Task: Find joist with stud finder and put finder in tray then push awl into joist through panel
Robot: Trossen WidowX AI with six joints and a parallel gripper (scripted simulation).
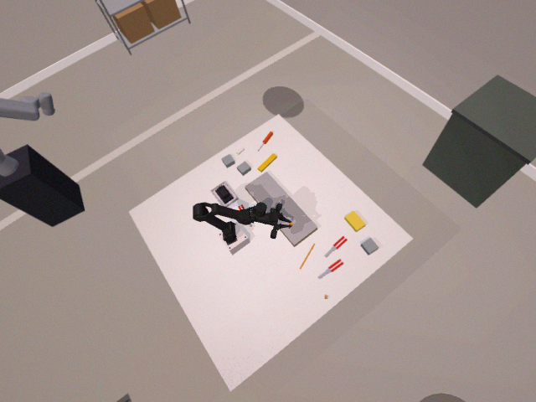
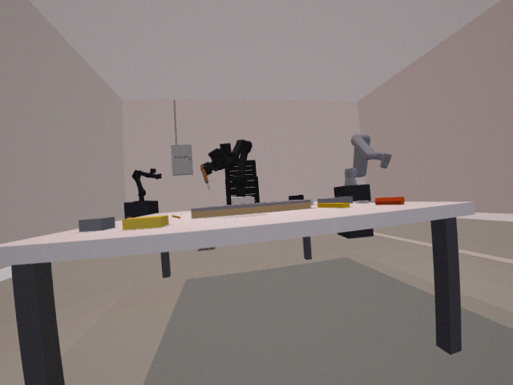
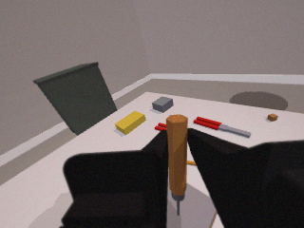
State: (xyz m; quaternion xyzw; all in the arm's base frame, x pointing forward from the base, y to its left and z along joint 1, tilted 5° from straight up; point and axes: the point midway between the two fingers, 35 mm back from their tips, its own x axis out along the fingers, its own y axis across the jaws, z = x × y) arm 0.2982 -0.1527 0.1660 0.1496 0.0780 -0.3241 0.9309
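Note:
My gripper [image 1: 291,224] [image 2: 203,168] [image 3: 176,134] is shut on the awl and holds it well above the floor panel. The awl [image 2: 204,174] [image 3: 178,157] has an orange-brown handle and a thin grey tip pointing down, tilted slightly in the exterior view. The floor panel [image 1: 265,187] [image 2: 252,208] is a grey slab with a wood-coloured edge. In the top view the gripper is over its near right end. The stud finder [image 1: 224,193] is black and lies in the small tray [image 1: 233,202] beside the arm. The joist is hidden.
A yellow block [image 1: 354,221] [image 3: 130,123], a grey block [image 1: 368,245] [image 3: 162,104], two red-handled tools [image 1: 336,246] [image 1: 331,268] and an orange stick [image 1: 307,255] lie past the panel's right end. A yellow bar [image 1: 267,162], a red screwdriver [image 1: 268,137] and two grey blocks lie past its other end.

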